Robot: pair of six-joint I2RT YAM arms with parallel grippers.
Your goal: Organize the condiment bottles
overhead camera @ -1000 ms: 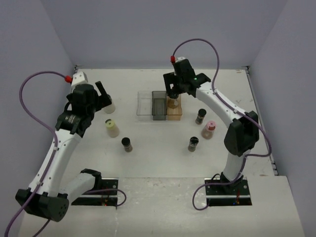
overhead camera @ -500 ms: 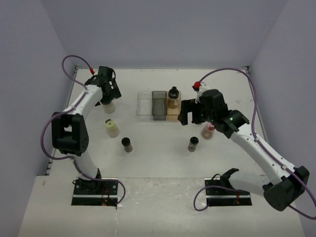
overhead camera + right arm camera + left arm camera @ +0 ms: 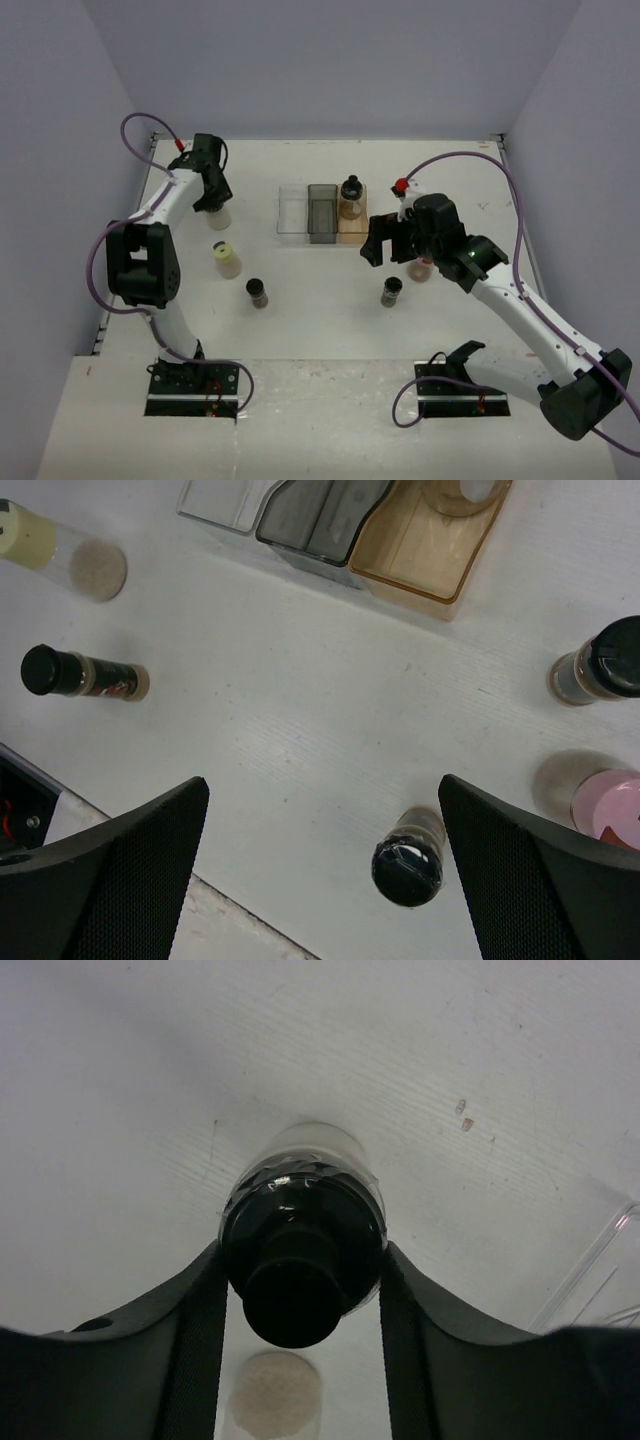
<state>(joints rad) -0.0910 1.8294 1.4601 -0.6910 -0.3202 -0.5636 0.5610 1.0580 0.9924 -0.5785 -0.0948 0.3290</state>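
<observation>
The work surface is a white table enclosed by pale lilac walls, with the arm bases at the near edge.

**Far left.** The left gripper (image 3: 214,200) stands over the pale bottle (image 3: 221,216). That bottle is upright on the table near the far-left corner, well apart from the tray (image 3: 292,231). In the wrist view the fingers (image 3: 195,1330) are at both sides of its black cap, and the jaws are closing on it. It does not appear to be lifted. The gripper has hardly shifted in the last half second, which suggests the grasp is only now being settled.

**Left of centre.** The yellow-green-capped bottle (image 3: 227,258) and the small dark bottle (image 3: 258,292) stand upright on the open table.

**Centre.** The tray holds one item, the brown bottle (image 3: 350,198), upright in the tan right-hand compartment. The clear and grey compartments hold nothing.

**Right.** A second ago the right gripper (image 3: 385,250) was over that brown bottle. It has since drawn back toward the near side and now hangs above the table, jaws wide apart and empty. Three bottles stand around it: the nearest black-capped bottle (image 3: 408,865), the pink-capped bottle (image 3: 610,805) and the far black-capped bottle (image 3: 598,672).

**Assessment.** One bottle is delivered and six are outstanding. The pale bottle is likely the next to be carried, and the right arm is free to pick from the three beside it.
</observation>
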